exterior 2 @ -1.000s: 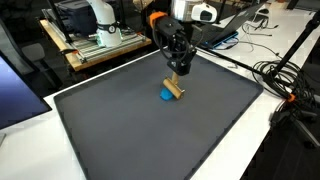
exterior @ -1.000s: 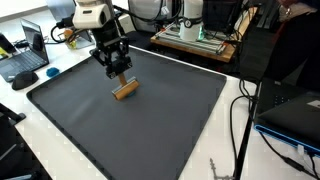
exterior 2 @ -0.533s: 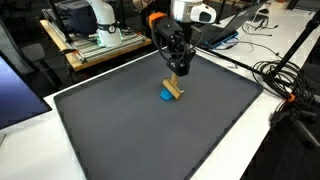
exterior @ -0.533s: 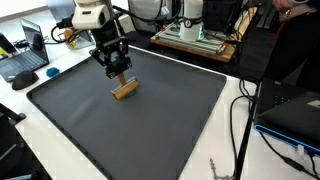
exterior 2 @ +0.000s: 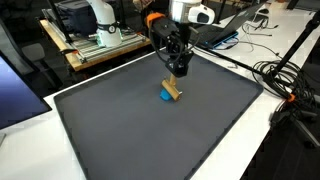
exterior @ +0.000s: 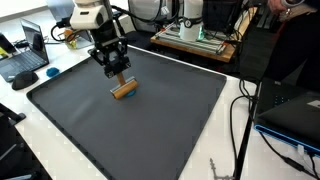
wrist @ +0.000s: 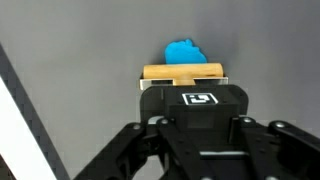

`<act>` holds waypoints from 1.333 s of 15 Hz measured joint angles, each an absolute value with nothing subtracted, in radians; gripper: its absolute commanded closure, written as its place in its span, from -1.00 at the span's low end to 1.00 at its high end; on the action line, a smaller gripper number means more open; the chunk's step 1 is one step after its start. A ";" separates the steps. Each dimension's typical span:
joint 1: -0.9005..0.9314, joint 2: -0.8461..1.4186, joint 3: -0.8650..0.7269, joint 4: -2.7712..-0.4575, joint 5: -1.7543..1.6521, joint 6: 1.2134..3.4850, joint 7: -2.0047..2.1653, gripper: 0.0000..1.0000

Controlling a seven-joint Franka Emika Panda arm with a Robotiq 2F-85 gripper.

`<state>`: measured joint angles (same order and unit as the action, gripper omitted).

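We hold the wooden roller (exterior: 124, 90) clamped in our gripper (exterior: 119, 79), low on the dark mat (exterior: 160, 130) and near its 11 o'clock edge. A blue piece (exterior 2: 166, 96) sits just beside the roller. Open mat spreads toward 4 o'clock. The roller has shifted slightly since a second ago.

Wooden roller (exterior: 124, 90): pale bare wood, matt, smooth surface. Blue lump (wrist: 182, 52) just beside roller: matt, modelling dough, bumpy edge. Mat (exterior: 150, 130) under roller: dark grey, matt, cloth-like. Gripper (exterior: 119, 76) above roller: black, matt casing.
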<state>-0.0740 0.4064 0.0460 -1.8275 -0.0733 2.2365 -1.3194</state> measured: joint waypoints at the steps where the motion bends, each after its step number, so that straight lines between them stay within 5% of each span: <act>1: -0.074 0.407 0.045 -1.827 -0.073 2.237 -1.318 0.57; 20: -0.074 0.407 0.031 -1.825 -0.142 2.221 -1.302 0.57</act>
<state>-0.0737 0.4072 0.0314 -1.8250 -0.1424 2.2211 -1.3015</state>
